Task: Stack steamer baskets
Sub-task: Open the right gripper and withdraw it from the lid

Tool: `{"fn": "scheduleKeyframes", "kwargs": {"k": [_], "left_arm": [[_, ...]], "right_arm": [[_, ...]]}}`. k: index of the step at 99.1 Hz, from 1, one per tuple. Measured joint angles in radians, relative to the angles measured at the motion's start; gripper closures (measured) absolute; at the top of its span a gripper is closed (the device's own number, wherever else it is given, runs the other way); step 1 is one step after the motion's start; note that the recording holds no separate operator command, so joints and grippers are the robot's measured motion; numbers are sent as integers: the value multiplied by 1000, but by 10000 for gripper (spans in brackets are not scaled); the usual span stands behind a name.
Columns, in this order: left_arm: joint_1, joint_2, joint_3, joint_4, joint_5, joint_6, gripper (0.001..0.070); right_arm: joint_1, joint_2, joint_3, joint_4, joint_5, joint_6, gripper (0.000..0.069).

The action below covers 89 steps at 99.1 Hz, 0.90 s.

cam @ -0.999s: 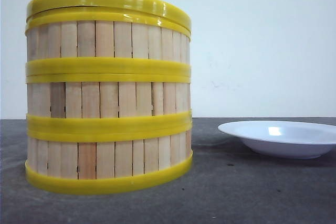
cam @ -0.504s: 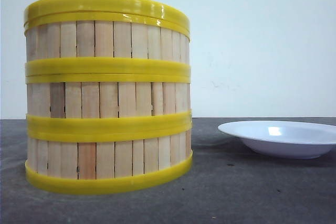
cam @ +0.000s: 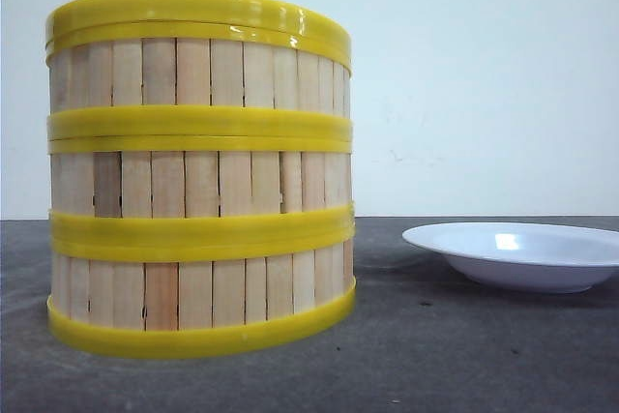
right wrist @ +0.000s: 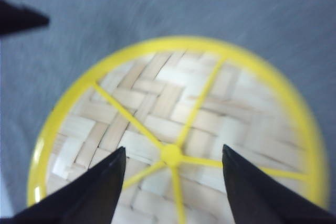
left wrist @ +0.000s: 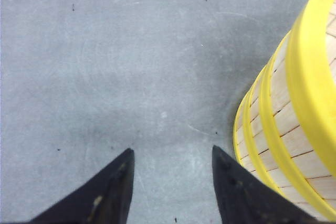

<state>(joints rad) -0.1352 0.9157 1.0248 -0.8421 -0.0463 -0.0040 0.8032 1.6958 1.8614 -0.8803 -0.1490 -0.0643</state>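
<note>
Compared with a moment before, I saw my right gripper (right wrist: 173, 156) had risen off the woven-bamboo lid (right wrist: 173, 129), fingers spread and empty. The three pale slatted steamer baskets with yellow bands (cam: 198, 176) stood upright on the grey table (cam: 464, 355), near the white plate (cam: 517, 253). My left gripper (left wrist: 170, 158) hung open beside them.

The left gripper (left wrist: 170, 157) hangs over bare grey table (left wrist: 131, 61), its two dark fingers (left wrist: 113, 190) spread apart with nothing between them. Just beside it stands the stack of steamer baskets (left wrist: 286, 129), seen from above at an angle: pale wooden slats ringed by yellow bands, the top yellow rim (left wrist: 310, 77) nearest the camera.
</note>
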Motion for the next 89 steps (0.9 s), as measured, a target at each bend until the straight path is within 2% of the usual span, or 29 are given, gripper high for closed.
{"fn": "scheduleKeyframes", "kwargs": {"k": [12,31,64,89], "left_arm": [[0,0,0,0,0,0,434],[0,0,0,-1,0,0,434],[0,0,0,0,0,0,434],[0,0,0,0,0,0,434]], "right_arm": [[-32,-138,2,-28,88,3,334],[-175,-306,-50,-79,101,10,334],[-449,-616,-520,-15,100,40,334],[-605,-806,-845,7,70,80,334]]}}
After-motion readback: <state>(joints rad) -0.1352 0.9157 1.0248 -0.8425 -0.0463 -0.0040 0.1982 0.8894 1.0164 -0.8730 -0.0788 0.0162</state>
